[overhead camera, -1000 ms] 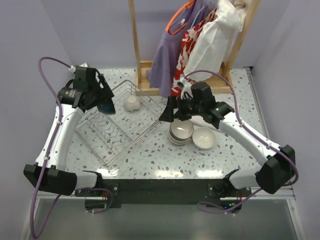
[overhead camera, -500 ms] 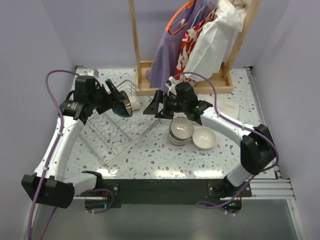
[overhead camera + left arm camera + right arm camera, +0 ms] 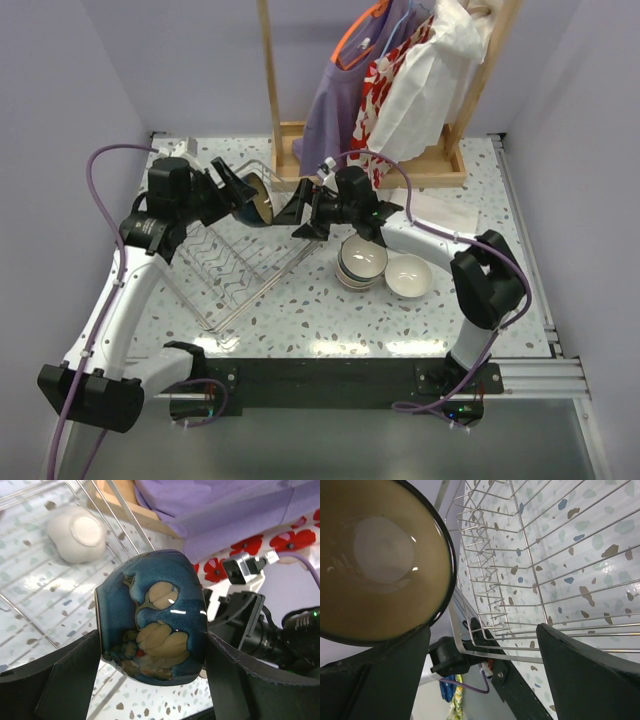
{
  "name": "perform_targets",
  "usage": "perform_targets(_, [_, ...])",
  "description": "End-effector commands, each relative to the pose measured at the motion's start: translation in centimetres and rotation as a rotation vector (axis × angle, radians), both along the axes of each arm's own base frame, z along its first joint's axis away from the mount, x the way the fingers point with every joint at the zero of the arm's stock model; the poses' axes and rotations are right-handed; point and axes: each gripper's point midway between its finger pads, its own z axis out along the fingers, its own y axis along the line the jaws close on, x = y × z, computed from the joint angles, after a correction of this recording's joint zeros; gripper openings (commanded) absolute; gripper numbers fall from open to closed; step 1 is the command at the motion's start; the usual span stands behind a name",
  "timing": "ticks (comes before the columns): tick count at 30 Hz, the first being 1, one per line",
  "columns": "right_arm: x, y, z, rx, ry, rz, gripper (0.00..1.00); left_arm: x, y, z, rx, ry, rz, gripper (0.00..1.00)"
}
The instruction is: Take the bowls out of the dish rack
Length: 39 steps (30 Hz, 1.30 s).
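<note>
Held aloft: dark blue bowl (image 3: 152,617), on edge, pinched between fingers of left tool (image 3: 152,636), over far right corner of dish rack (image 3: 225,265). Just beside it, right tool (image 3: 484,630) spread wide, facing bowl's tan inside. Contact with rim: cannot tell (bowl cut off by frame edge in right wrist view). In rack: white bowl (image 3: 77,539), upside down, hidden in top view. On counter (image 3: 300,310), right of rack: stacked bowls (image 3: 360,262), pale bowl (image 3: 408,276) beside them.

Wooden clothes stand (image 3: 270,90), purple garment (image 3: 343,112), speckled tabletop (image 3: 300,312)
</note>
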Motion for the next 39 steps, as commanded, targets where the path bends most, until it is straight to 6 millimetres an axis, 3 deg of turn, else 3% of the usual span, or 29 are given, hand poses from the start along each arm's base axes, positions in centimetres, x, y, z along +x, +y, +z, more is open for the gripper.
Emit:
perform_targets(1, [0.5,1.9,5.1,0.139,-0.075,0.022,0.92,-0.8,-3.2,4.6,-0.131,-0.143,-0.103,0.11])
perform_targets(6, [0.5,1.5,4.7,0.13,-0.077,-0.001,0.91,-0.8,-2.9,3.9,-0.108,-0.144,-0.085,0.11])
perform_targets(10, [0.3,1.9,4.7,0.157,-0.06,0.012,0.89,-1.3,-3.7,4.9,-0.124,-0.182,-0.116,0.11])
perform_targets(16, [0.0,1.9,4.6,0.166,-0.054,0.023,0.76,-2.0,-4.9,6.3,-0.159,-0.239,-0.152,0.11])
perform_targets(19, [-0.1,1.9,4.7,0.169,-0.06,0.027,0.59,-2.3,-5.3,6.4,-0.184,-0.241,-0.163,0.11])
perform_targets(20, [-0.2,1.7,4.7,0.167,-0.059,0.024,0.45,-2.4,-5.3,6.2,-0.182,-0.239,-0.161,0.11])
perform_targets(22, [-0.4,1.4,4.6,0.156,-0.067,0.024,0.29,-2.4,-5.1,5.9,-0.179,-0.235,-0.154,0.11])
perform_targets(23, [-0.6,1.2,4.7,0.152,-0.074,0.021,0.14,-2.4,-5.0,5.8,-0.171,-0.232,-0.145,0.11])
perform_targets(25, [-0.8,0.8,4.3,0.118,-0.084,0.022,0.0,-2.3,-4.6,5.5,-0.148,-0.232,-0.135,0.13])
perform_targets(28, [-1.2,-0.2,4.3,0.07,-0.116,0.017,0.0,-2.3,-3.7,4.7,-0.092,-0.226,-0.102,0.23])
perform_targets(30, [-1.2,-1.1,4.2,0.015,-0.149,0.007,0.0,-2.2,-2.9,4.1,-0.041,-0.225,-0.081,0.39])
perform_targets(31, [-1.3,-1.4,4.4,-0.002,-0.161,0.005,0.0,-2.2,-2.4,3.9,-0.02,-0.225,-0.065,0.53])
perform_targets(33, [-1.4,-2.5,4.0,-0.068,-0.177,-0.009,0.0,-2.2,-2.0,3.8,0.017,-0.238,-0.063,0.64])
perform_targets(34, [-1.3,-3.0,3.9,-0.092,-0.183,-0.02,0.0,-2.2,-1.7,3.9,0.03,-0.247,-0.055,0.75])
perform_targets(39, [-1.3,-7.4,2.5,-0.296,-0.199,-0.063,0.0,-2.4,-0.4,4.8,0.117,-0.31,-0.04,1.0])
